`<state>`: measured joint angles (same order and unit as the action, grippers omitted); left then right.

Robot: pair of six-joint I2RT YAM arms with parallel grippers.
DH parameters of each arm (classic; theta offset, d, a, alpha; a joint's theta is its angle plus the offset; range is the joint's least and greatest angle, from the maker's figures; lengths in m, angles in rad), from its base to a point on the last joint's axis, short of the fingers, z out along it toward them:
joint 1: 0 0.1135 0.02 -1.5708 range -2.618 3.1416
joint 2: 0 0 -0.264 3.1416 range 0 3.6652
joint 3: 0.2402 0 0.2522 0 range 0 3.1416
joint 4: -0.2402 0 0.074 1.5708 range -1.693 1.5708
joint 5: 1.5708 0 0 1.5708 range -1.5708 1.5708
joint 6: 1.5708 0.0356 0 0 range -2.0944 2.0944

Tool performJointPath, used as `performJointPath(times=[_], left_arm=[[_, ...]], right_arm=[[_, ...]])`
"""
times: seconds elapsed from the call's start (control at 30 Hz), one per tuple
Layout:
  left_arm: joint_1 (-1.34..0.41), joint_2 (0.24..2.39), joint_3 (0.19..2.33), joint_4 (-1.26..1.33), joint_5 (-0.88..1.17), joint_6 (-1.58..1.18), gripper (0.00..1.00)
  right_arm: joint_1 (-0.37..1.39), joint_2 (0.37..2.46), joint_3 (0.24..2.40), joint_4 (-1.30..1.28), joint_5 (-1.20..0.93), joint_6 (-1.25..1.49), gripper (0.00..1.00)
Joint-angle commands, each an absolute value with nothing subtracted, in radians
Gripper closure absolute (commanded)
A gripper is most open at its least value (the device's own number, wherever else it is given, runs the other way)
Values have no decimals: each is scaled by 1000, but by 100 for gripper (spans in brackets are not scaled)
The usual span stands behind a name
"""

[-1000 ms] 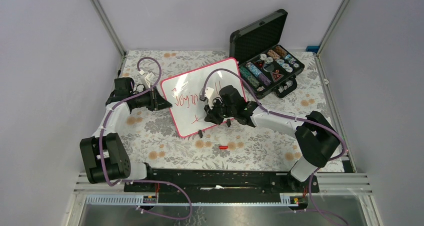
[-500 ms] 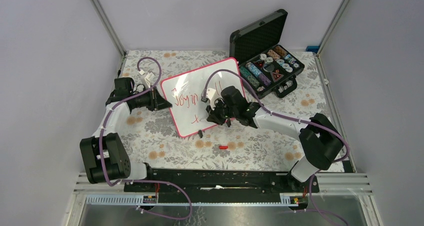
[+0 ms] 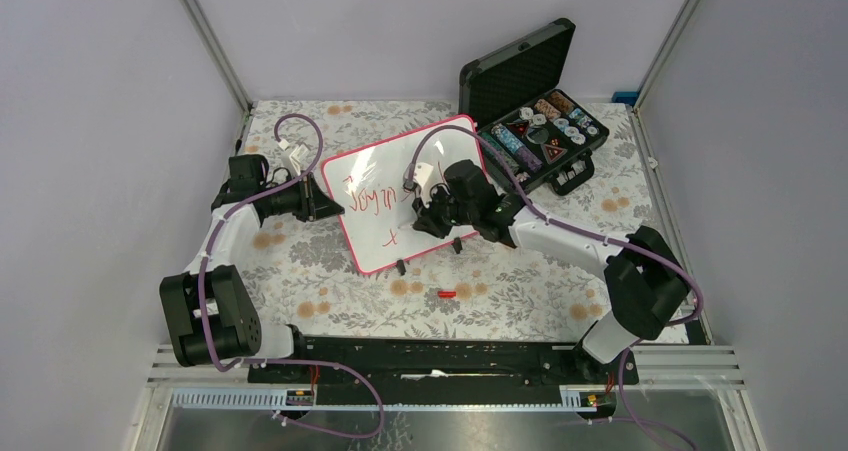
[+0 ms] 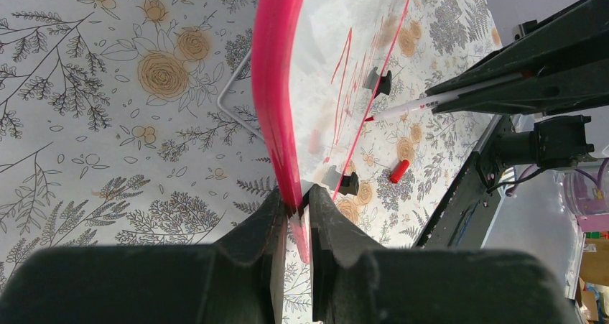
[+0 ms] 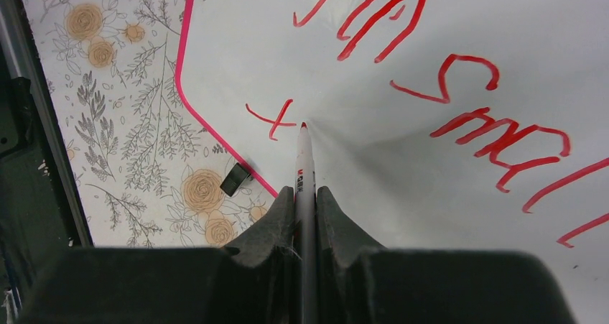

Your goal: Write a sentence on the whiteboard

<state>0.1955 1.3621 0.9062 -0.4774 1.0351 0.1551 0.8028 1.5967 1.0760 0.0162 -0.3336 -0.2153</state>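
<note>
Line 2 of the sentence point(image 3: 368, 199) was just begun: the whiteboard point(image 3: 375, 163) stood tilted at mid-table beside the open black case point(image 3: 518, 69), the left gripper point(image 4: 296, 202) pinched on its pink rim, the right gripper point(image 5: 304, 192) clamped on a marker point(image 5: 304, 155) whose tip was at the board beside a lone cross-stroke. Next, I judged, came light rightward strokes. The case held rows of round coloured chips point(image 3: 546, 111).

Overhead view from behind, both wrist views close on whiteboard point(image 3: 365, 241)
</note>
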Motion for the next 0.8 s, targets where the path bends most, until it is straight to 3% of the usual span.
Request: performJointPath(times=[0.0, 0.77], left_arm=[[197, 1351, 920, -430, 1006, 179, 100], [198, 1356, 922, -442, 1006, 193, 100]], right_arm=[[789, 1578, 1132, 38, -326, -210, 100], [770, 1623, 1092, 60, -354, -184, 100]])
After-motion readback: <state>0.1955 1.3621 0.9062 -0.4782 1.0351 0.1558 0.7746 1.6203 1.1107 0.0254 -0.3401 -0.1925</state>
